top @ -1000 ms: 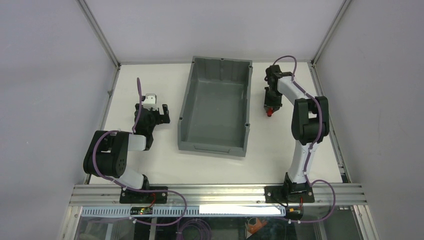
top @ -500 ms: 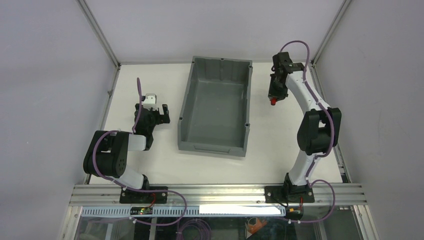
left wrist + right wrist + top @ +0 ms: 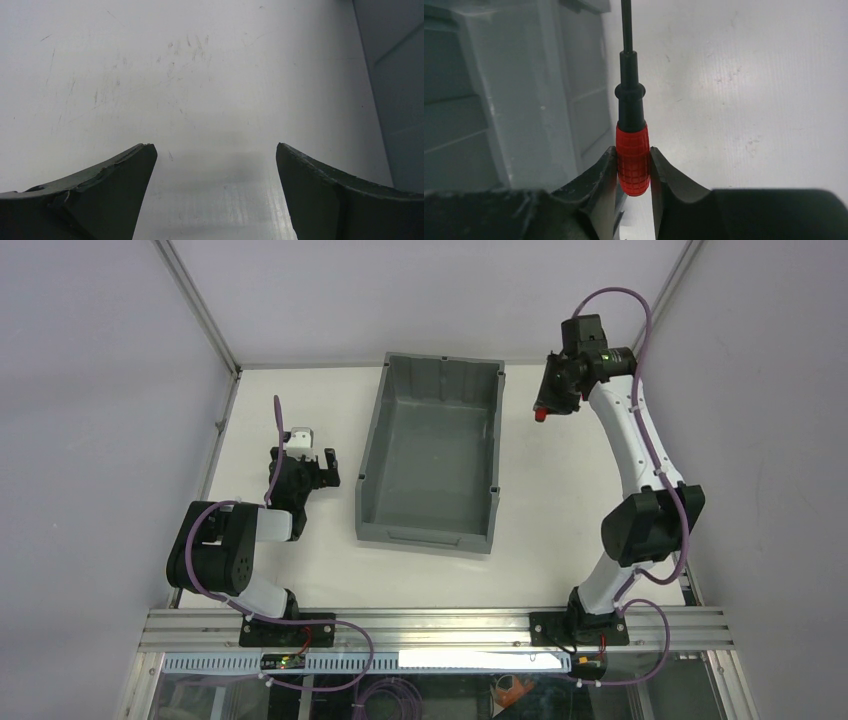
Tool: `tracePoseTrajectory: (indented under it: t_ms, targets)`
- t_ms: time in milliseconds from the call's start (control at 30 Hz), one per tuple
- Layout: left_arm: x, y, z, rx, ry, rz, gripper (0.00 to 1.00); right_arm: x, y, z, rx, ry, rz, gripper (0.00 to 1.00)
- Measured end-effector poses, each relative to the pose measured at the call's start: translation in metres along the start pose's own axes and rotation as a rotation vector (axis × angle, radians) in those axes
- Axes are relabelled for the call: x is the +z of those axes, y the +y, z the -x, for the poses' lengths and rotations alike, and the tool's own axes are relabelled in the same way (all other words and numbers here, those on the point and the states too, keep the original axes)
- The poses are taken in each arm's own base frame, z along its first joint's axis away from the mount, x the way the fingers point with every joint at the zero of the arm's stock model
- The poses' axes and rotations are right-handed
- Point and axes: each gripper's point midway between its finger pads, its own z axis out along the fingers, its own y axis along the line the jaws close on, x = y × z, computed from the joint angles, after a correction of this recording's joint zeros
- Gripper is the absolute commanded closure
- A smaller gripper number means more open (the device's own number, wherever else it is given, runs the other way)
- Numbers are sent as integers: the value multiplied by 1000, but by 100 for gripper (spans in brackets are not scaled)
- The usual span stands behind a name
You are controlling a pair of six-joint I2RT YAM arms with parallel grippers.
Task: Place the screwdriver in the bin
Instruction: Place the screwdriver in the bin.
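- Your right gripper (image 3: pixel 633 169) is clamped on the screwdriver (image 3: pixel 632 147): knurled red handle, black collar, thin black shaft.
- The shaft's tip is cut off at the wrist view's top edge.
- It points straight out from the gripper, above the counter (image 3: pixel 749 100), just right of the bin (image 3: pixel 509 95).
- Your left gripper (image 3: pixel 214 165) stands open.

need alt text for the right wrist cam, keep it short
The right gripper clamps the red handle of the screwdriver, whose black shaft points up and out of the picture. The grey bin wall fills the left side, and the white table fills the right.
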Motion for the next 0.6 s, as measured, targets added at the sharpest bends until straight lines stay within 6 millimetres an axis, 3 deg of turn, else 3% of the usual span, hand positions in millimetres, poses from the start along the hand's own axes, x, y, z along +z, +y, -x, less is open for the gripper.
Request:
tracePoseTrajectory:
  t_ms: [267,600]
  targets:
    - [0,0,0,0,0,0,1,-39,53,7,-1,-56,165,100]
    - [0,0,0,0,0,0,1,-60,109,-10,-19,-40,300,100]
